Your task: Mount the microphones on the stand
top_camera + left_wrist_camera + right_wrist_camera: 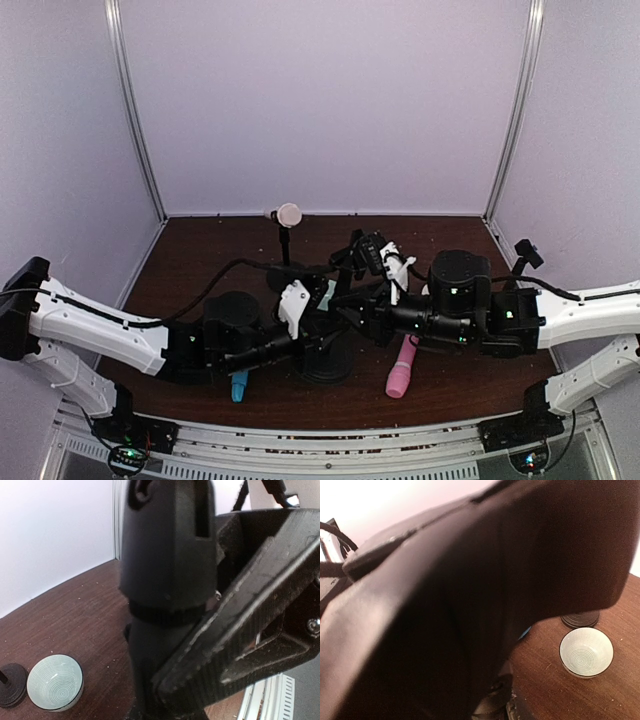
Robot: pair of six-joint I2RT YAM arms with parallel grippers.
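Top external: arms (100,335) low at stand (327,366)

This is a robotics lab test cell. Plain pale wall panels (320,100) close in a dark wooden table (200,250) at 9, 12 and 3 o'clock, joined by bare aluminium posts (135,110) at 11 and 1 o'clock. The left arm (90,325) at 7 o'clock and the right arm (590,315) at 5 o'clock, both white and black, stand on a metal rail (330,440) along 6 o'clock. Small lit circuit boards (125,458) sit by their bases.
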